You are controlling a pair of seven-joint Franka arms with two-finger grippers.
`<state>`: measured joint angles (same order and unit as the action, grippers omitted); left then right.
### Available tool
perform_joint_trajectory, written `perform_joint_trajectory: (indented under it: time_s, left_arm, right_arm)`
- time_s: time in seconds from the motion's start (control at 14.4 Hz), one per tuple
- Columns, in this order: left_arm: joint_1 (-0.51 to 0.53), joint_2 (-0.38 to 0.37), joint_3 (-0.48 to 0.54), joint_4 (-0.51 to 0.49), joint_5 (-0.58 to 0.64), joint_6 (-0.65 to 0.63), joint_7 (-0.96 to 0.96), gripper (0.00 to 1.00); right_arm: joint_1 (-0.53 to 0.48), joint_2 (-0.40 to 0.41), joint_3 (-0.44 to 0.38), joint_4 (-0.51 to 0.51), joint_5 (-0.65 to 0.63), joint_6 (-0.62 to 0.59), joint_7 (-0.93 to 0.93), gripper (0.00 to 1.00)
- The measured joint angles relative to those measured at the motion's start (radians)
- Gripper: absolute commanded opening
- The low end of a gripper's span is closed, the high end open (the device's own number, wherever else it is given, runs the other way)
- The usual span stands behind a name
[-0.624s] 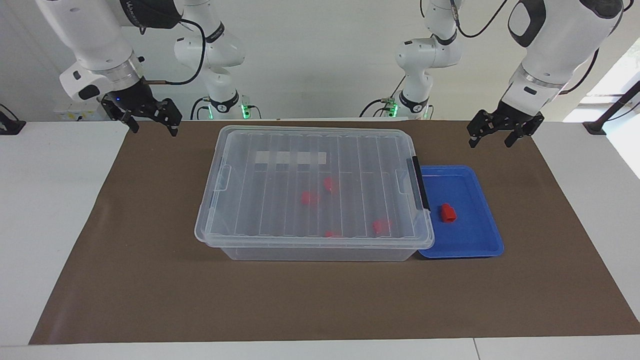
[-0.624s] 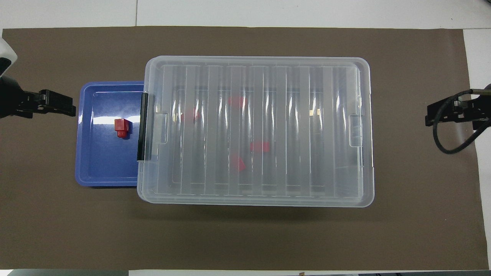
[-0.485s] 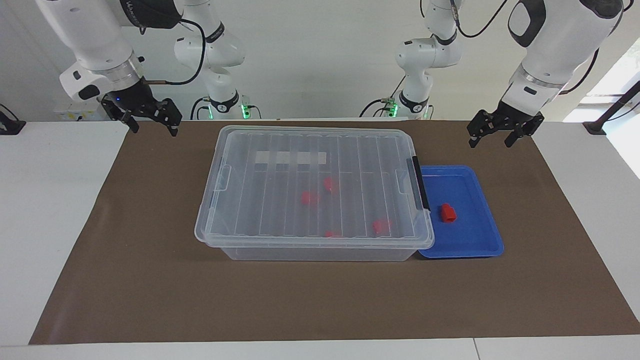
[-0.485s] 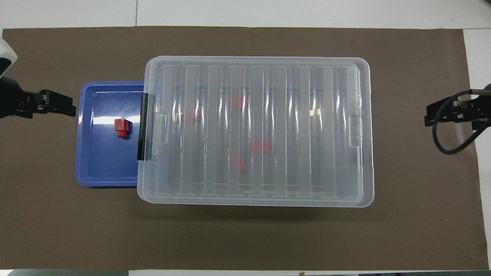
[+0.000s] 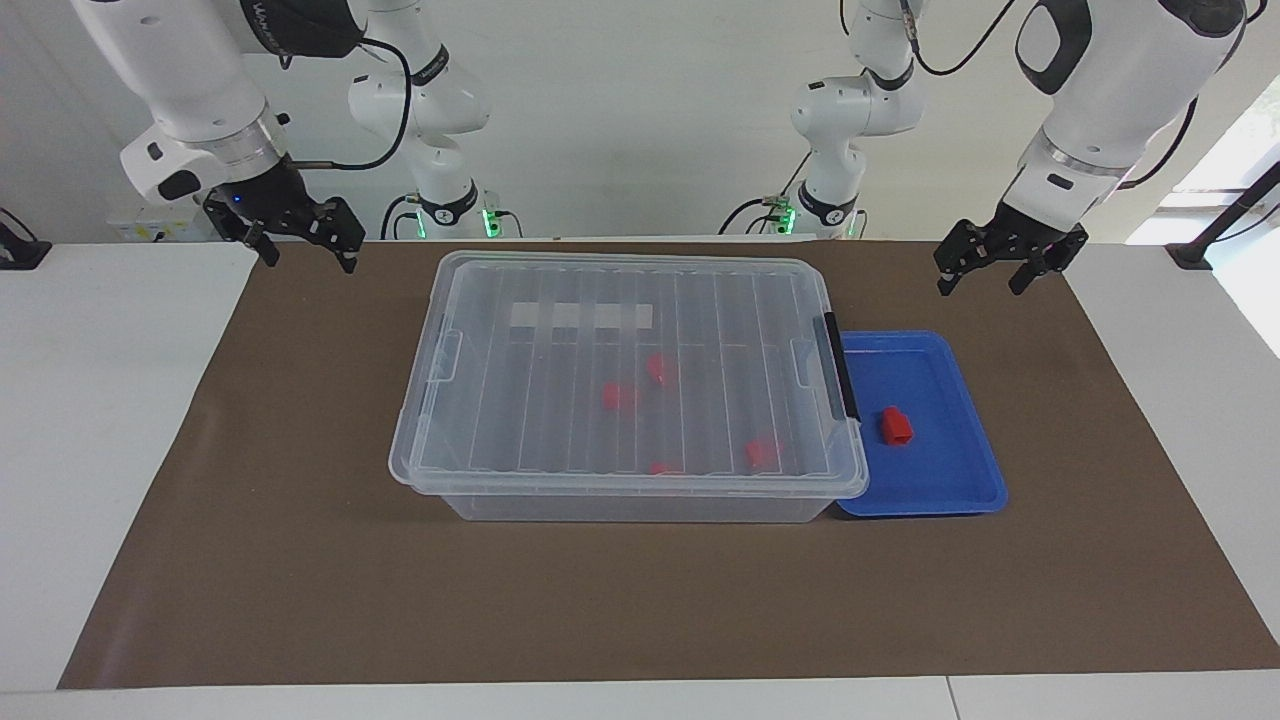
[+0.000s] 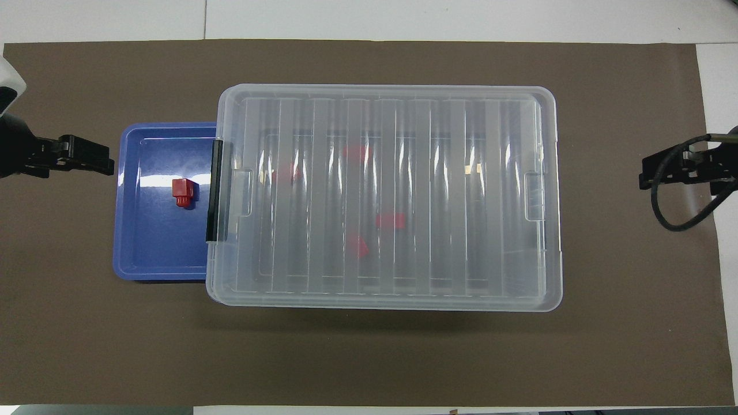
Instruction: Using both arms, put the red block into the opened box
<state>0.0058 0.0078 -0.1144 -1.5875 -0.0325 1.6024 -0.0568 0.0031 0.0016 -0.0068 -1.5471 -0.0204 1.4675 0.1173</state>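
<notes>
The red block (image 5: 896,426) (image 6: 183,192) lies alone in a shallow blue tray (image 5: 950,470) (image 6: 150,248), beside the box's black latch bar (image 5: 841,366). The clear box (image 5: 620,497) (image 6: 542,196) stands mid-mat with its ribbed lid lying flat on top, so it looks closed. My left gripper (image 5: 980,287) (image 6: 106,162) hangs open and empty over the mat by the tray's end. Over the mat's edge at the right arm's end, my right gripper (image 5: 310,263) (image 6: 643,174) is also open and empty. Neither touches anything.
Several lookalike red pieces (image 5: 618,396) (image 6: 390,220) show through the lid inside the box. A brown mat (image 5: 300,560) covers most of the white table. White label strips (image 5: 580,315) sit on the box near the robots.
</notes>
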Motion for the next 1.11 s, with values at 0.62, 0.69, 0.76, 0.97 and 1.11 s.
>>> perform_joint_trajectory:
  time_s: [0.62,0.69,0.76,0.97,1.11]
  left_arm:
    - [0.0,0.0,0.0,0.0,0.0,0.0,0.0,1.0]
    - [0.0,0.0,0.0,0.0,0.0,0.0,0.0,1.0]
    - [0.0,0.0,0.0,0.0,0.0,0.0,0.0,1.0]
    - [0.0,0.0,0.0,0.0,0.0,0.0,0.0,1.0]
    - [0.0,0.0,0.0,0.0,0.0,0.0,0.0,1.0]
  right_arm:
    - [0.03,0.0,0.02,-0.004,0.002,0.023,-0.001,1.0]
    - [0.041,-0.002,0.024,-0.013,0.002,0.056,-0.001,1.0]
    - [0.046,-0.004,0.025,-0.028,0.002,0.097,-0.001,1.0]
    - [0.048,-0.006,0.026,-0.09,0.025,0.173,-0.001,1.0]
    - [0.055,0.001,0.027,-0.135,0.041,0.233,-0.001,1.0]
